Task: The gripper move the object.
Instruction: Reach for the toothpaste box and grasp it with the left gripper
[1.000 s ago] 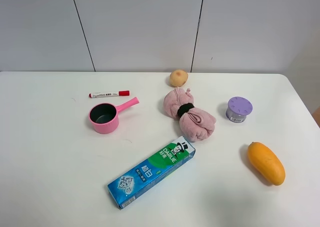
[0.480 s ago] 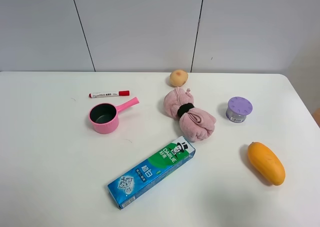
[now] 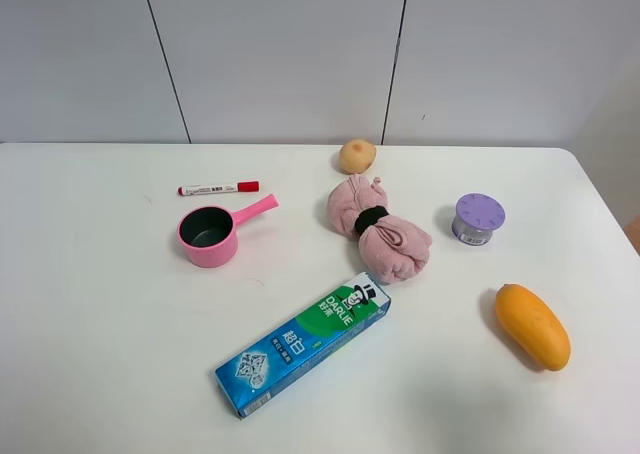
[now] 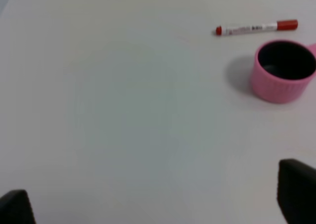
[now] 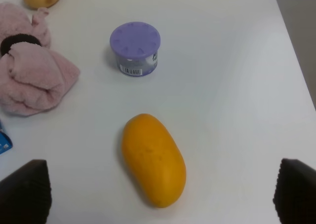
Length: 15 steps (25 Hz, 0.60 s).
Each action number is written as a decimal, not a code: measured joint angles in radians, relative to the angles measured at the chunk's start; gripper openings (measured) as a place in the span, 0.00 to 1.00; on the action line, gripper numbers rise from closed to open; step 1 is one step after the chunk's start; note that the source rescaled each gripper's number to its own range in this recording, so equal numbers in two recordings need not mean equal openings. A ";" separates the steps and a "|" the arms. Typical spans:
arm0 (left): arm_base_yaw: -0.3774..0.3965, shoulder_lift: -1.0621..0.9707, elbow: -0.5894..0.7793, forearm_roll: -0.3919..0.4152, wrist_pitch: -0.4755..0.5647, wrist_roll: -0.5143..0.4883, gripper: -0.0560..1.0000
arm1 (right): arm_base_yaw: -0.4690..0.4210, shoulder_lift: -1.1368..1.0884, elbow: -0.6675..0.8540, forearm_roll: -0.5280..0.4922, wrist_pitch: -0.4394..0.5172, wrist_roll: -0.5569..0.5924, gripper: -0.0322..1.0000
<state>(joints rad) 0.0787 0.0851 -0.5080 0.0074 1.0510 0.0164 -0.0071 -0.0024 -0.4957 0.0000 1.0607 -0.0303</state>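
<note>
Hovering over the worktop (image 3: 90, 374), my left claw (image 4: 155, 199) is spread wide and holds nothing; its camera shows the pink pot (image 4: 284, 71) and red-capped marker (image 4: 256, 27). My right claw (image 5: 160, 192) is likewise spread wide and empty, with the mango (image 5: 154, 160), purple-lidded jar (image 5: 135, 47) and pink cloth (image 5: 34, 81) in its view. Toothpaste box (image 3: 303, 344) lies flat and slantwise on the worktop between pot and mango, its top-hat end just beside the cloth. Neither claw touches it.
</note>
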 joint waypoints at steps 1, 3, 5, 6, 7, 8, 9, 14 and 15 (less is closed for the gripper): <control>0.000 0.028 0.000 -0.007 0.000 0.024 1.00 | 0.000 0.000 0.000 0.000 0.000 0.000 1.00; 0.000 0.064 0.000 -0.030 0.000 0.050 1.00 | 0.000 0.000 0.000 0.000 0.000 0.000 1.00; 0.000 0.140 -0.001 -0.071 0.001 0.107 1.00 | 0.000 0.000 0.000 0.000 0.000 0.000 1.00; 0.000 0.185 -0.003 -0.097 0.001 0.144 1.00 | 0.000 0.000 0.000 0.000 0.000 0.000 1.00; 0.000 0.231 -0.010 -0.119 0.000 0.177 1.00 | 0.000 0.000 0.000 0.000 0.000 0.000 1.00; 0.000 0.279 -0.018 -0.148 -0.003 0.212 1.00 | 0.000 0.000 0.000 0.000 0.000 0.000 1.00; 0.000 0.318 -0.031 -0.171 -0.009 0.256 1.00 | 0.000 0.000 0.000 0.000 0.000 0.000 1.00; 0.000 0.542 -0.158 -0.263 -0.048 0.433 1.00 | 0.000 0.000 0.000 0.000 0.000 0.000 1.00; 0.000 0.586 -0.186 -0.266 -0.048 0.451 1.00 | 0.000 0.000 0.000 0.000 0.000 0.000 1.00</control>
<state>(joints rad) 0.0787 0.6711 -0.6942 -0.2586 1.0030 0.4669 -0.0071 -0.0024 -0.4957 0.0000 1.0607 -0.0303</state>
